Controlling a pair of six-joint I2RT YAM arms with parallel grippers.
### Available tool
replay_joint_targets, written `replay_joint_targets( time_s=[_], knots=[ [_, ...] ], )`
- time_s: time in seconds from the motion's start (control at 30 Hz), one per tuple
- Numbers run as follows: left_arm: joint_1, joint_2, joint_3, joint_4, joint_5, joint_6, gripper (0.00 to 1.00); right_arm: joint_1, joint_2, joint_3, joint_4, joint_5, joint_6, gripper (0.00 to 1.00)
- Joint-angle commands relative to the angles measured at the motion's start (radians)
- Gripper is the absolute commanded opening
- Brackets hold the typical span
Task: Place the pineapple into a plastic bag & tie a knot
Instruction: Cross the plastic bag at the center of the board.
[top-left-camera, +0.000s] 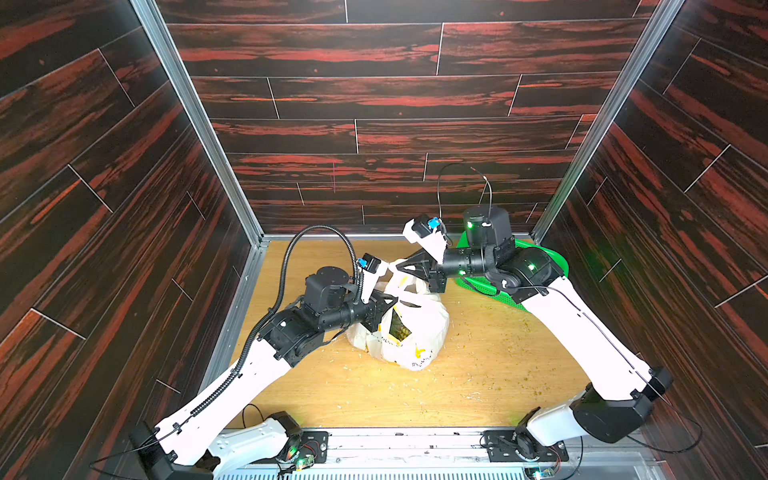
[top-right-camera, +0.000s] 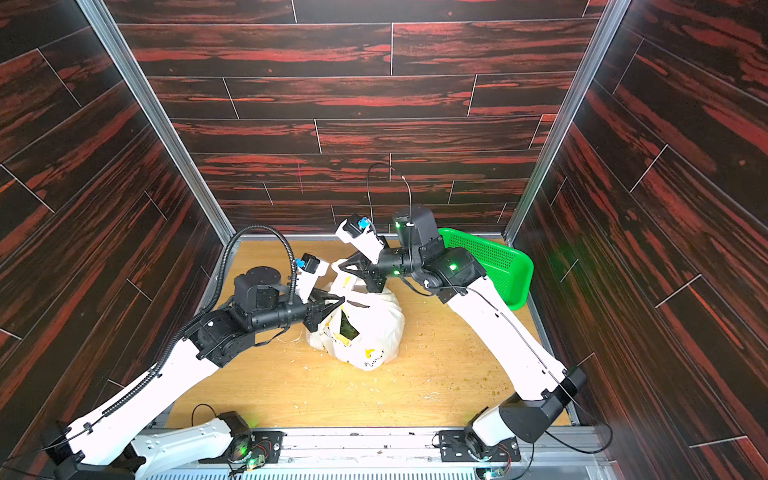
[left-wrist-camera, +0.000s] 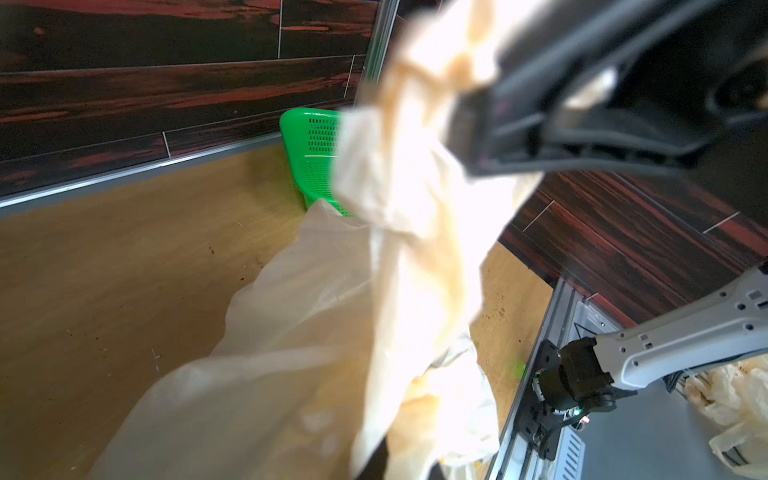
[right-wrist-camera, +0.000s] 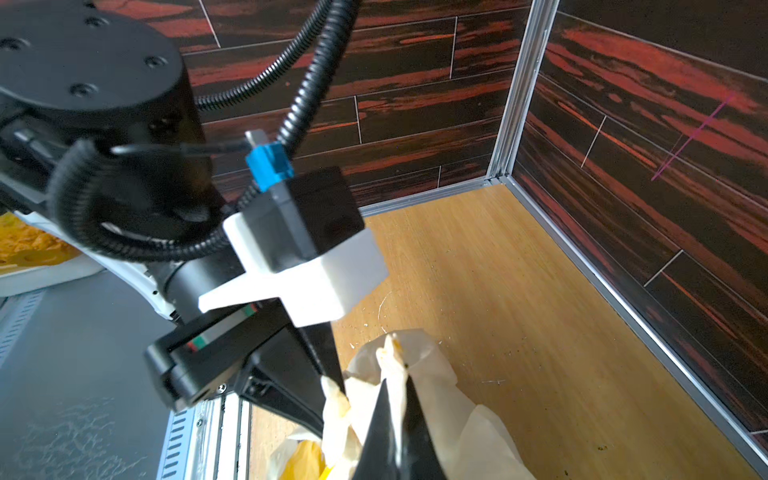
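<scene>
White plastic is clamped in the closed jaws of the left gripper (top-left-camera: 394, 298): one handle of the plastic bag (top-left-camera: 422, 336), which sits mid-table (top-left-camera: 498, 374) with the pineapple (top-left-camera: 401, 330) inside. The right gripper (top-left-camera: 398, 267) pinches another handle shut. A green basket (top-right-camera: 490, 257) stands at the far right.

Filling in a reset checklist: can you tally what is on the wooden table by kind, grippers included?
plastic bag: 1
pineapple, glimpsed inside the bag: 1
green basket: 1
gripper: 2, left gripper and right gripper, each shut on the plastic bag
Total: 5
</scene>
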Motion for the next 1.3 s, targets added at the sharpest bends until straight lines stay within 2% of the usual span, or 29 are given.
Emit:
replay_joint_targets(
  time_s=[0.0, 0.4, 0.5, 0.8, 1.07, 1.27],
  knots=[
    [0.003, -0.018, -0.015, 0.045, -0.041, -0.038, 0.00, 0.015, -0.025, 0.007, -0.069, -0.036, -0.049, 0.00],
    [0.006, -0.001, -0.013, 0.064, -0.046, -0.058, 0.00, 0.076, -0.107, -0.102, -0.196, -0.158, -0.256, 0.00],
    [0.006, 0.001, -0.013, 0.075, -0.043, -0.063, 0.00, 0.089, -0.111, -0.141, -0.208, -0.155, -0.303, 0.00],
    [0.006, 0.008, 0.014, 0.047, -0.042, -0.041, 0.00, 0.142, -0.077, -0.212, -0.175, -0.050, -0.360, 0.00],
    [0.006, 0.004, 0.024, 0.043, -0.045, -0.048, 0.00, 0.197, -0.051, -0.267, -0.161, 0.174, -0.380, 0.00],
    [0.007, -0.010, 0.038, 0.013, -0.044, -0.032, 0.00, 0.212, -0.064, -0.317, -0.155, 0.224, -0.407, 0.00]
  ],
)
